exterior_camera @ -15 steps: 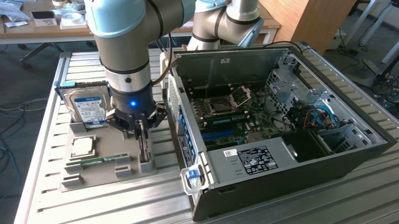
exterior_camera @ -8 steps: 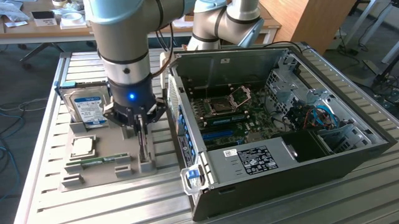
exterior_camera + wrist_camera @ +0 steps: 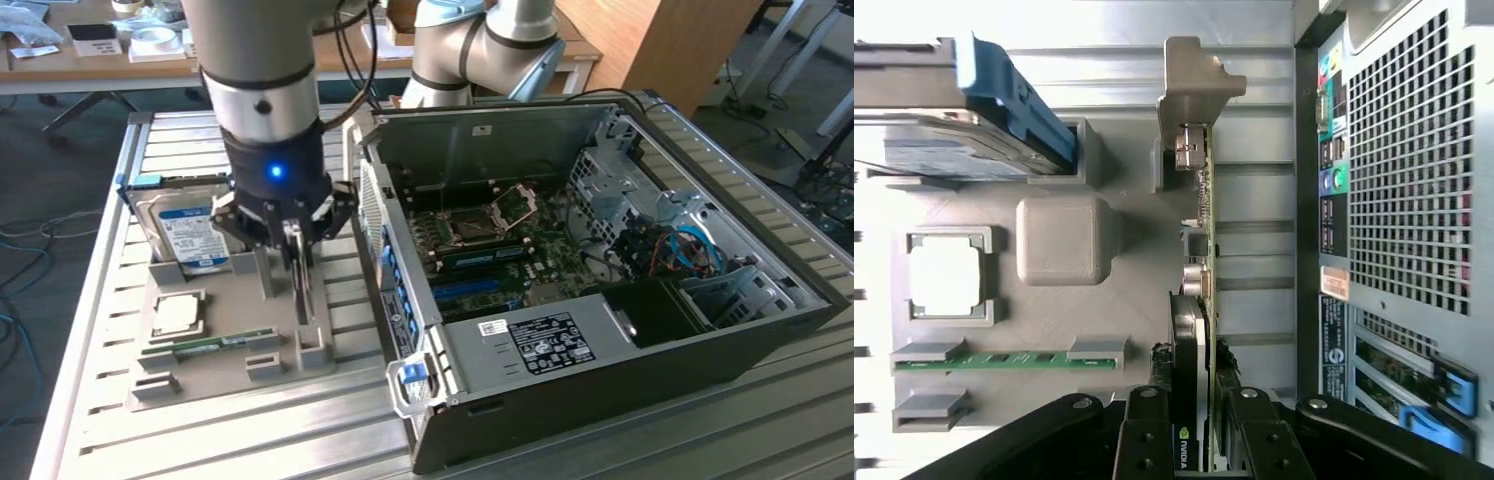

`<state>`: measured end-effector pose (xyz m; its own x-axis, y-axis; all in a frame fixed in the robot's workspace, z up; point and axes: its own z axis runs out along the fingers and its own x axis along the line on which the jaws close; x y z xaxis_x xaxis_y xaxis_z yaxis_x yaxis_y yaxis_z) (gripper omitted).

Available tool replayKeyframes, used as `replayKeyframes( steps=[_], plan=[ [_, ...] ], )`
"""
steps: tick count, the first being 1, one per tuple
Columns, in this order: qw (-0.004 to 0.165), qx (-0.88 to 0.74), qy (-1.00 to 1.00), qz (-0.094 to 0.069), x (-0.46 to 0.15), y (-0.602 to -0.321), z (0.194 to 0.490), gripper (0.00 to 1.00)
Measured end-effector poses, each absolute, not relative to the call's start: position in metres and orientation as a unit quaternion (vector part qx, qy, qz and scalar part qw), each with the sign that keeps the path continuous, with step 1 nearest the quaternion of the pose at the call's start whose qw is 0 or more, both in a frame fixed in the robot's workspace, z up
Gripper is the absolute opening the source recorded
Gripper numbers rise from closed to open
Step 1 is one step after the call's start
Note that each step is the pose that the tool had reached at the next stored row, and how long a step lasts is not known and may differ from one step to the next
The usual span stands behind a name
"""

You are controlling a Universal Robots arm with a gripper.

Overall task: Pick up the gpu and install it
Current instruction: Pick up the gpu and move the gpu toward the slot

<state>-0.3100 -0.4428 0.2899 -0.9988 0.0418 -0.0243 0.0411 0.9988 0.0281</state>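
Gripper (image 3: 290,248) is pinching the gpu (image 3: 1192,340), its black fingers (image 3: 1144,430) pressing on both flat faces of the card. The card is standing on edge at the side of the grey tray (image 3: 227,385) nearest the computer case (image 3: 747,330), with its silver bracket (image 3: 1194,75) at the end away from the fingers. Whether its lower edge is resting in the tray's slot or hanging just above it, I cannot tell.

Going across the exterior view from its left, a hard drive (image 3: 187,230) with a blue-and-white label is standing on edge in the tray's far corner. A square processor chip (image 3: 178,312) is lying flat in front of it, and a green memory stick (image 3: 214,345) is lying nearer still. The arm (image 3: 254,80) is reaching down just beside these. To the exterior view's right the case is lying open on the slatted metal table (image 3: 94,300), showing its motherboard (image 3: 494,250), a labelled power supply (image 3: 541,340) and blue cables (image 3: 687,250).
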Motion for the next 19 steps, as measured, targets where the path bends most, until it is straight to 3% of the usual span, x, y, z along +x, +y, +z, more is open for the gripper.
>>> replayKeyframes(
  steps=[19],
  plan=[
    [0.013,0.021,1.0,0.014,-0.31,-0.443,0.372,0.27]
  ],
)
